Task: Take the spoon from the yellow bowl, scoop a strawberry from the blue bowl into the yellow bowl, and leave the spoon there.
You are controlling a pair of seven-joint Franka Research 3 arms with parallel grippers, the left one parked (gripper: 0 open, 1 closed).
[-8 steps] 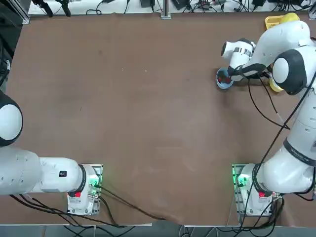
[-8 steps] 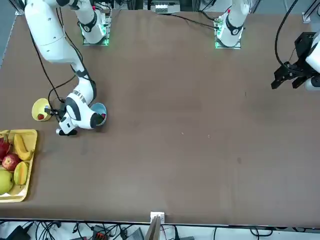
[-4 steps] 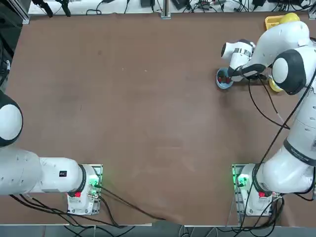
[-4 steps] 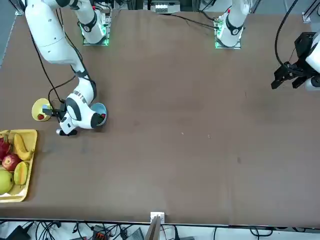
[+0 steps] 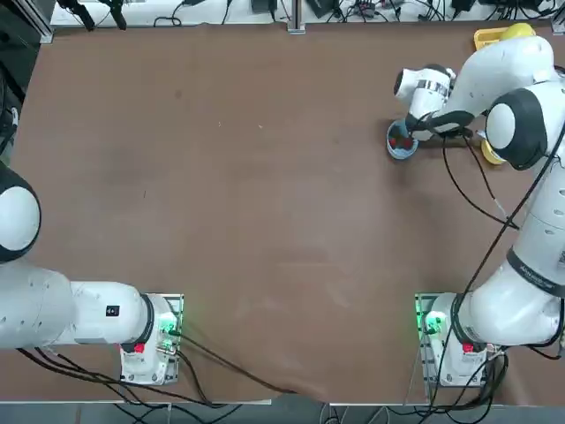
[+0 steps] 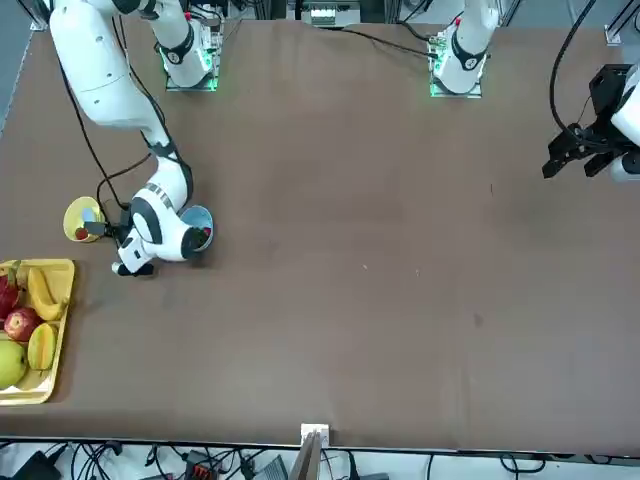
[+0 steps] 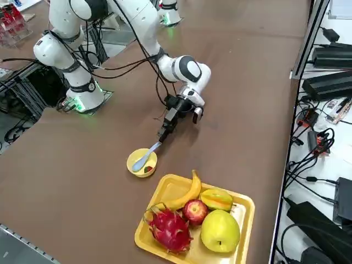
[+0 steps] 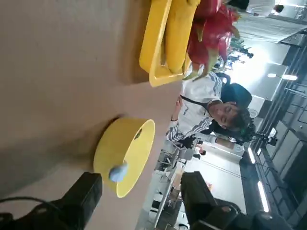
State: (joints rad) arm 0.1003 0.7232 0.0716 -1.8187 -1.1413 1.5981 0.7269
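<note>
Now the spoon (image 7: 144,157) rests in the yellow bowl (image 7: 135,161); the right gripper (image 7: 166,128) fingers stand wide, holding nothing. Final step reads complete; next, retract clear.

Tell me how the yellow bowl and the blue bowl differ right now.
The yellow bowl holds the spoon and a red strawberry; the blue bowl holds only red fruit. The yellow bowl stands clear beside the fruit tray, with the open right gripper just off it; the blue bowl sits half hidden under the arm. Both are small and round.
</note>
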